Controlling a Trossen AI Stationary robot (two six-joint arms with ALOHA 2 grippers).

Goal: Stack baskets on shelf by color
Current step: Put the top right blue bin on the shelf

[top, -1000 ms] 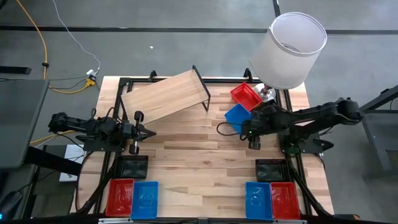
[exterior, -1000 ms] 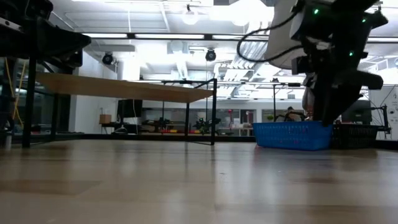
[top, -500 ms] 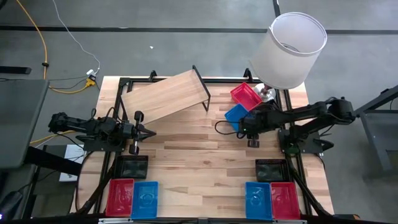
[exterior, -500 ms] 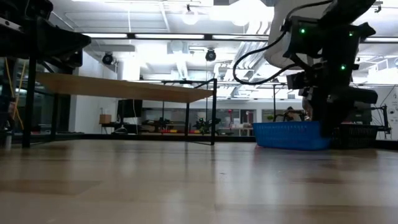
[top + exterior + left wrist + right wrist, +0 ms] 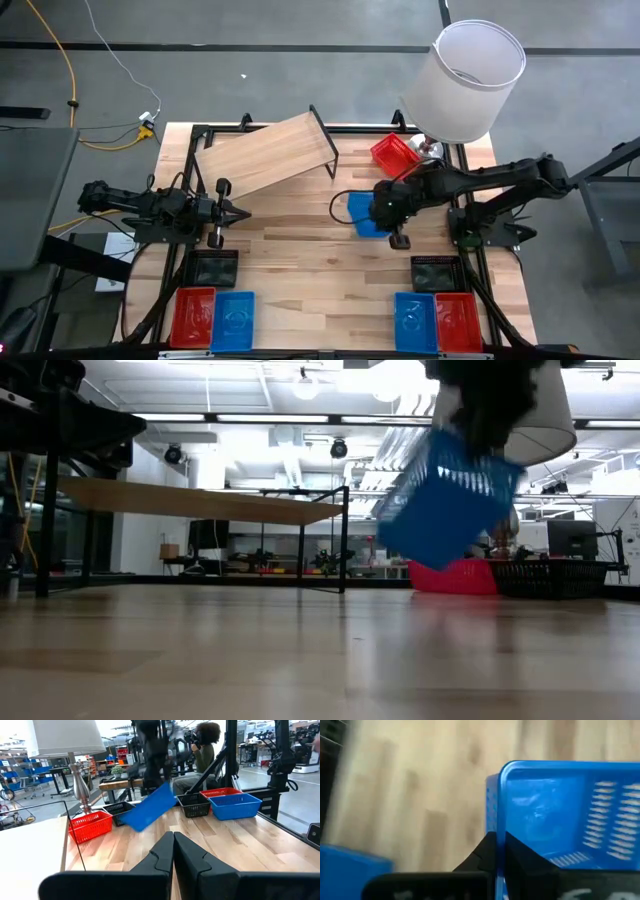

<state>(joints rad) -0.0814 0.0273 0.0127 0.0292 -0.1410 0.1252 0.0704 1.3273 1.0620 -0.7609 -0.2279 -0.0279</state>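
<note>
High view: right gripper (image 5: 385,210) carries a blue basket (image 5: 364,213) by its rim, lifted off the counter (image 5: 300,260).
Its fingers (image 5: 496,851) are clenched over one wall of the basket, which hangs tilted in the low view, so the carry toward the shelf (image 5: 268,156) at about 10 o'clock from it would go best slow and level, with the basket brought flat before it is set on the plank. A red basket (image 5: 395,153) rests at about 1 o'clock from the gripper, beside the lamp (image 5: 465,80); more blue and red baskets wait along the near edge at 6 o'clock. Left gripper (image 5: 232,212) waits at the counter's 9 o'clock side, fingers pressed together on nothing. A one-wall hold looks prone to swinging, so avoid sharp wrist turns.
</note>
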